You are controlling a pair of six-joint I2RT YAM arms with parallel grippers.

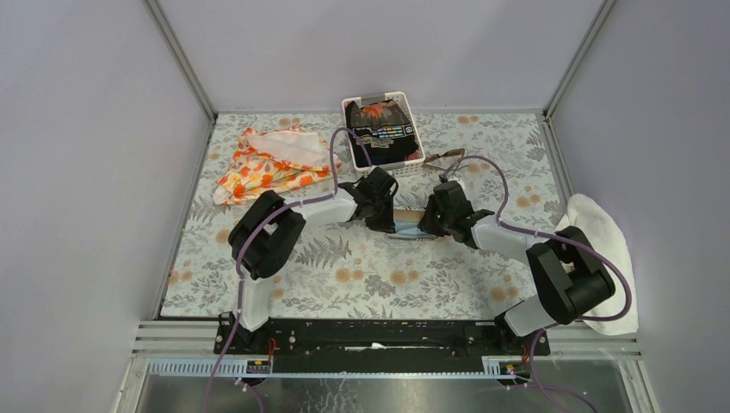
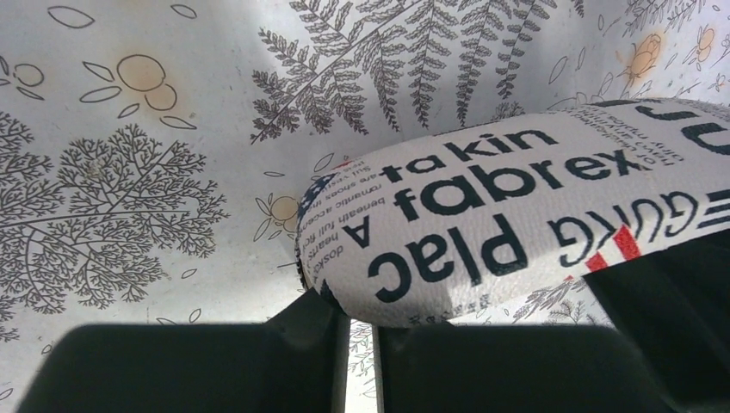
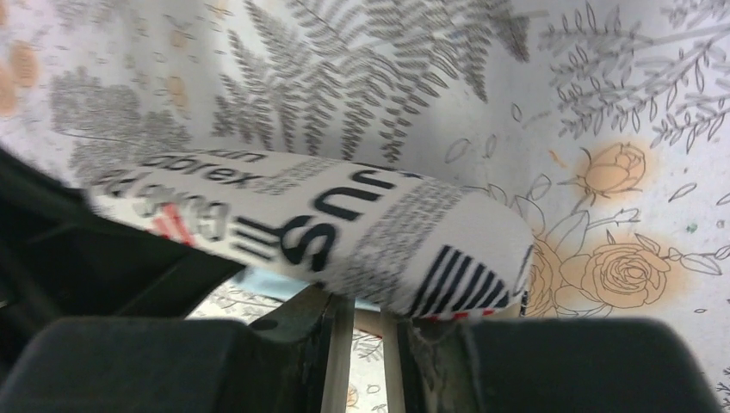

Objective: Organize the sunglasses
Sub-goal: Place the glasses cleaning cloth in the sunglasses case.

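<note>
You are working both the left claw (image 2: pixel 361 344) and the right claw (image 3: pixel 366 340), each nearly closed, at the printed case (image 2: pixel 516 215) in the middle of the surface (image 1: pixel 344 275), grip unconfirmed, while the sunglasses (image 1: pixel 444 158) are lying uncased by the white basket (image 1: pixel 396 169) near the far edge, so stowing is looking outstanding.

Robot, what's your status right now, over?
Left gripper, right gripper: nearly shut, at opposite ends of printed case. Sunglasses lying free beside white basket, not held. Blue cloth inside case; nothing on the sunglasses.

Sunglasses (image 1: pixel 445 158) — right of basket (image 1: pixel 405 164)
</note>
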